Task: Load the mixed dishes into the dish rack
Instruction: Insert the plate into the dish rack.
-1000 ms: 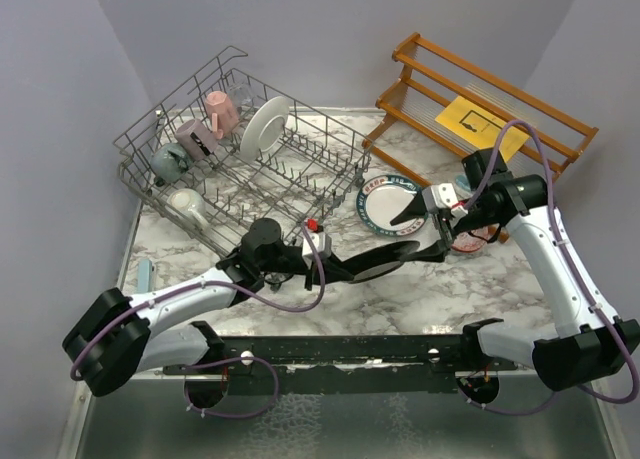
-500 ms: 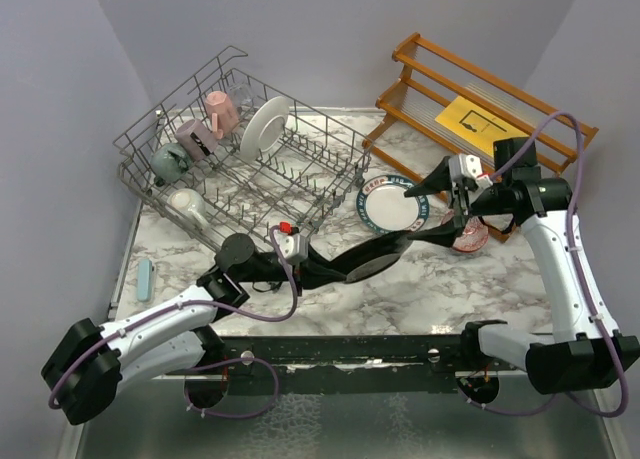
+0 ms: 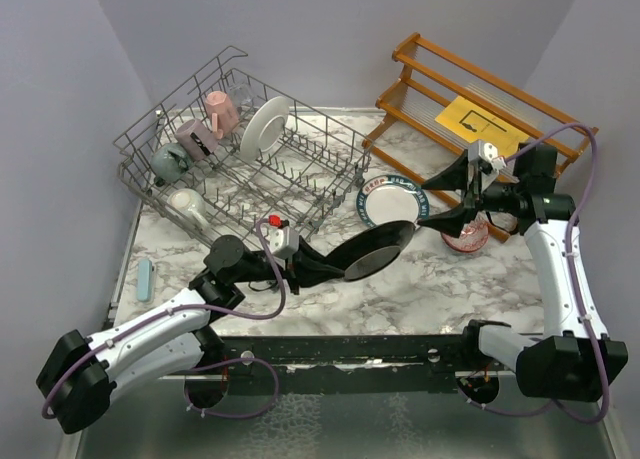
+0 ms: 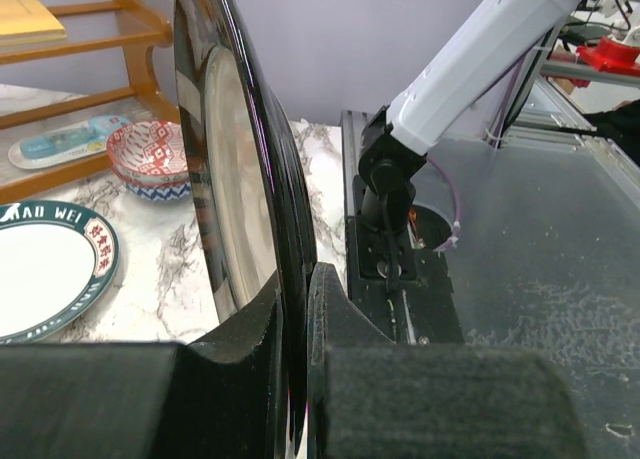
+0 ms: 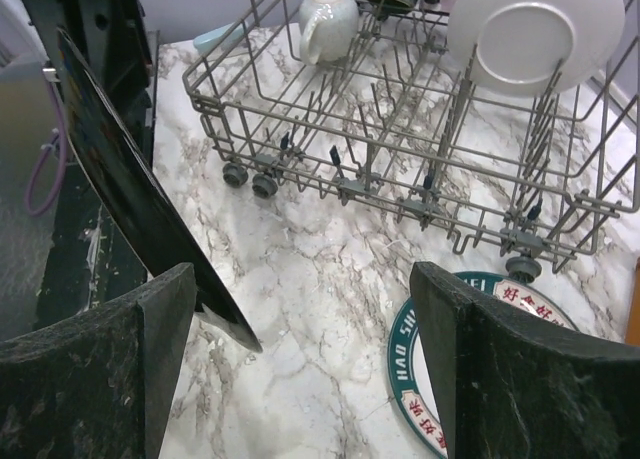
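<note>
My left gripper (image 3: 322, 268) (image 4: 295, 374) is shut on the near rim of a black plate (image 3: 378, 250) (image 4: 250, 169), holding it on edge above the marble table (image 3: 420, 289). My right gripper (image 3: 437, 201) (image 5: 305, 319) stands open and empty, just right of that plate (image 5: 120, 189) and above a teal-rimmed plate with red characters (image 3: 390, 201) (image 5: 425, 379). A red patterned bowl (image 3: 468, 235) (image 4: 150, 154) sits by the shelf. The dish rack (image 3: 300, 184) (image 5: 400, 139) holds a white plate (image 3: 265, 127) (image 5: 535, 29) and pink (image 3: 220, 109), mauve (image 3: 193, 139), grey-teal (image 3: 168, 161) and cream (image 3: 187, 204) mugs.
An orange-brown wooden shelf (image 3: 440, 89) with a yellow sheet (image 3: 475, 122) stands at the back right, close behind my right arm. A small pale blue item (image 3: 145, 277) lies at the table's left edge. Purple walls close in on both sides.
My right gripper opened wider and drew back from the black plate's far rim, up to the right. My left gripper kept the plate and pulled it slightly left.
</note>
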`<action>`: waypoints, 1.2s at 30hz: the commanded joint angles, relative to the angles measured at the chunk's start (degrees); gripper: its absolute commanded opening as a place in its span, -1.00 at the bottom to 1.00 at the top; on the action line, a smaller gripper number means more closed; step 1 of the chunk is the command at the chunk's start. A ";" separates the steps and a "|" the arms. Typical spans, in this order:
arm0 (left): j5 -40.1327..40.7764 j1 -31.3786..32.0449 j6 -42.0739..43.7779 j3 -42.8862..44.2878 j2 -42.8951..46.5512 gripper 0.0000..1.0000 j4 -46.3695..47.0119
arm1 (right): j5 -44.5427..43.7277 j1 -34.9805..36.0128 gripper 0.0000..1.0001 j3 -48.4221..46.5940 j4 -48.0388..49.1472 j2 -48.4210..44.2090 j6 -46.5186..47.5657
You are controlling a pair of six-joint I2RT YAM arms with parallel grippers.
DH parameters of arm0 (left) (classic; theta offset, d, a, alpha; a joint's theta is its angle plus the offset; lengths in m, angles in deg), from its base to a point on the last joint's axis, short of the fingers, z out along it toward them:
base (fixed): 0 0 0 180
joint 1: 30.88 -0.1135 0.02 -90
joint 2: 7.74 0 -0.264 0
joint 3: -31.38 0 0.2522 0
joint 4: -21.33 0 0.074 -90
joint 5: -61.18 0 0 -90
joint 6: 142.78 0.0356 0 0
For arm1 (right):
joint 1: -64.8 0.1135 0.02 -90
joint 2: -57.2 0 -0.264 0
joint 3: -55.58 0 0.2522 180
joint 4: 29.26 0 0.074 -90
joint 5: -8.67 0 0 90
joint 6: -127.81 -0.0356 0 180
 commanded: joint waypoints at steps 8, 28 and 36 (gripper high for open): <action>4.35 0.22 -2.99 6.94 3.83 -1.00 4.64 | 1.13 -2.67 0.75 6.68 15.10 -0.99 -12.23; 9.77 0.23 -1.39 13.99 2.03 -1.00 -0.05 | 3.21 -3.42 0.77 13.42 26.59 -0.28 -20.56; 10.40 -0.10 1.26 19.20 -0.85 -1.00 -3.98 | 3.74 -3.58 0.85 14.41 28.33 0.14 -21.76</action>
